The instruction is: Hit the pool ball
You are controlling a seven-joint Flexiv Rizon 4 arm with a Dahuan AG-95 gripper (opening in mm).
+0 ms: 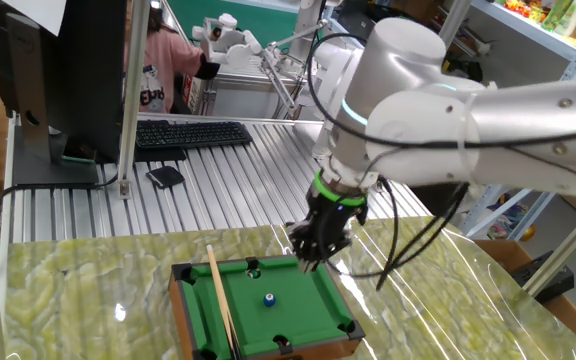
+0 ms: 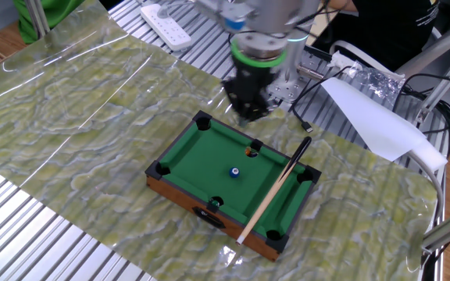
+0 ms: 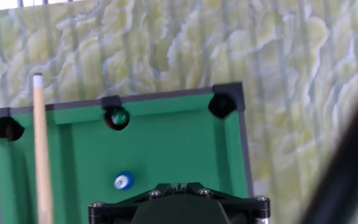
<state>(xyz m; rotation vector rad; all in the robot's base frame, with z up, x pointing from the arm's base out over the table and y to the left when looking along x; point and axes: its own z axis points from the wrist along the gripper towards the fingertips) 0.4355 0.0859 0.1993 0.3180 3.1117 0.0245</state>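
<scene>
The pool ball [image 1: 269, 299] is tiny and blue with a pale spot. It lies near the middle of the miniature green pool table [image 1: 303, 283]. It also shows in the other fixed view [image 2: 235, 172] and in the hand view [image 3: 124, 180]. My gripper [image 1: 312, 262] hovers above the table's far long rail, beside the ball and apart from it. Its fingers look pressed together and hold nothing. In the other fixed view the gripper [image 2: 248, 115] hangs over the rail edge. A thin wooden cue stick [image 1: 220, 298] lies along one short end of the table [image 2: 276, 193].
The pool table has black pockets; one side pocket [image 3: 117, 117] holds something small and greenish. A keyboard [image 1: 190, 134] and a monitor stand [image 1: 58, 120] are at the back. A power strip [image 2: 165, 25] and a white sheet [image 2: 369, 117] lie on the slatted surface.
</scene>
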